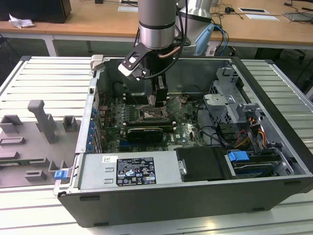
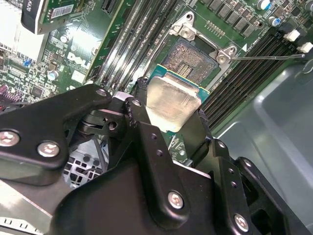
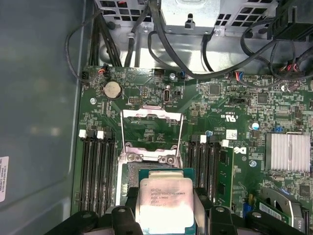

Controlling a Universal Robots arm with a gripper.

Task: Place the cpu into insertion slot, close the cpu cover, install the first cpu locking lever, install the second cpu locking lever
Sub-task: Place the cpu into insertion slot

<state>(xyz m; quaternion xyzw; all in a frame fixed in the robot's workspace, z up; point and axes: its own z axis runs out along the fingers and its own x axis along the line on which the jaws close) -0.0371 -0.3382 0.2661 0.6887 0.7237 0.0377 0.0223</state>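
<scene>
Second wrist view puts the matter most clearly: my gripper [image 2: 171, 116] is clamped on the chip [image 2: 172, 100], one black finger [image 2: 146, 134] on each of two opposite edges, and the pale metal face of the chip is turned up to the camera. The chip lies flat, or very nearly flat; I see no clear tilt.

The socket [image 2: 193, 58] is open, its dark field of pins is bare. It lies below the chip and a little ahead of it, on the side away from the roots of my fingers. The forward edge of the chip already overlaps the near side of the socket, but the greater part of the pin field shows beyond it. In the first wrist view a dark strip of the socket shows beside one edge of the chip. So I judge that the chip is near its place but not seated, and that the gap to close runs forward and down. Whether the chip already touches the rim, I cannot tell.

The cover [image 3: 151, 114] stands raised on the far side of the socket, and the green board [image 3: 220, 112] shows through its square window. One thin lever [image 2: 264, 57] points away from a corner of the socket.

In the exterior view my gripper hangs low inside the computer case [image 1: 195, 200], over the middle of the board.
</scene>
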